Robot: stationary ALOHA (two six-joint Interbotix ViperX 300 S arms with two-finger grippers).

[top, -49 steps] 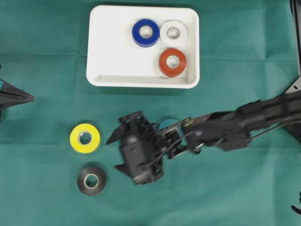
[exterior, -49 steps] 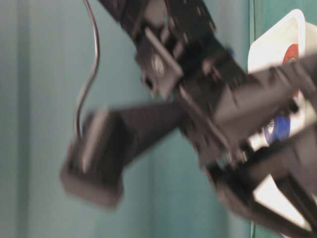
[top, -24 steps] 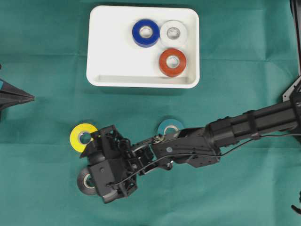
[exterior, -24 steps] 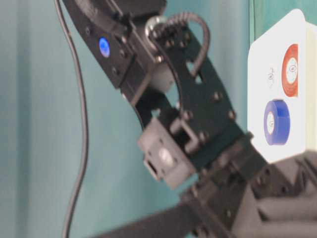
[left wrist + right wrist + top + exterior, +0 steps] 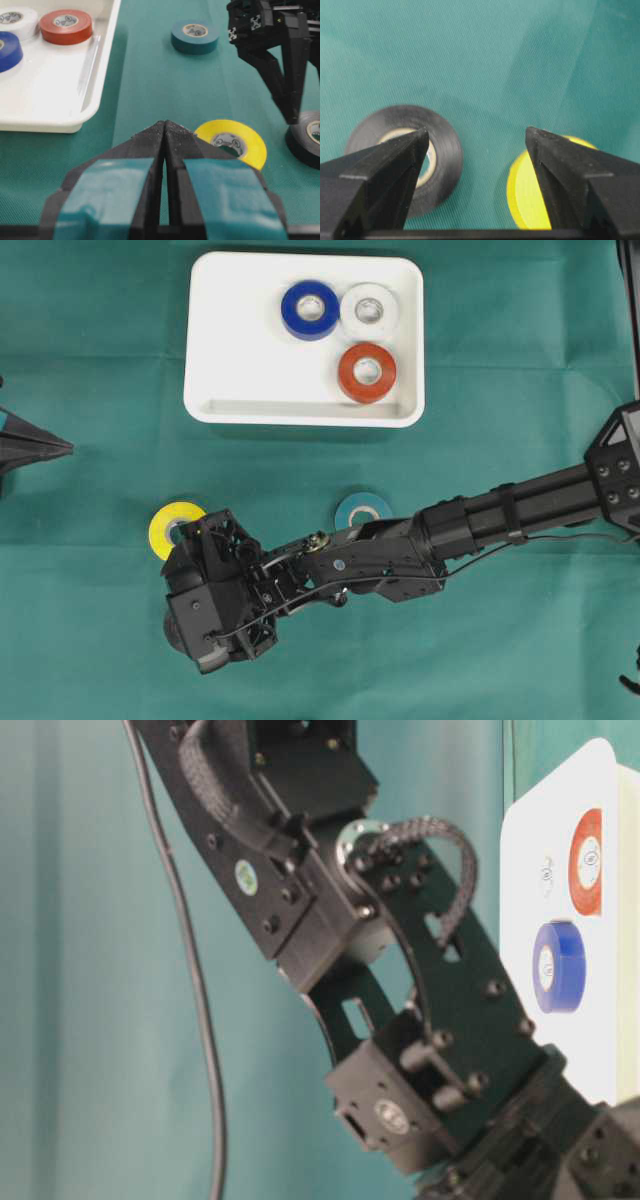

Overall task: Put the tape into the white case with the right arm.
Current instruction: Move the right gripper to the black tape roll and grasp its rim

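The white case lies at the top centre and holds a blue tape, a white tape and a red tape. On the green cloth lie a yellow tape, a teal tape and a black tape. The right arm reaches far left, and its gripper hangs open above the cloth. One fingertip is over the black tape's hole, the other over the yellow tape; nothing is held. In the overhead view the right gripper hides most of the black tape. My left gripper is shut and empty.
The left gripper rests at the table's left edge, pointing right. The right arm's links stretch across the lower right of the cloth and fill the table-level view. The case's front rim lies well above the loose rolls.
The right arm has swung left and slightly toward the near edge, from beside the teal tape to over the yellow and black tapes. The teal tape is now mostly uncovered. The left gripper has not moved.
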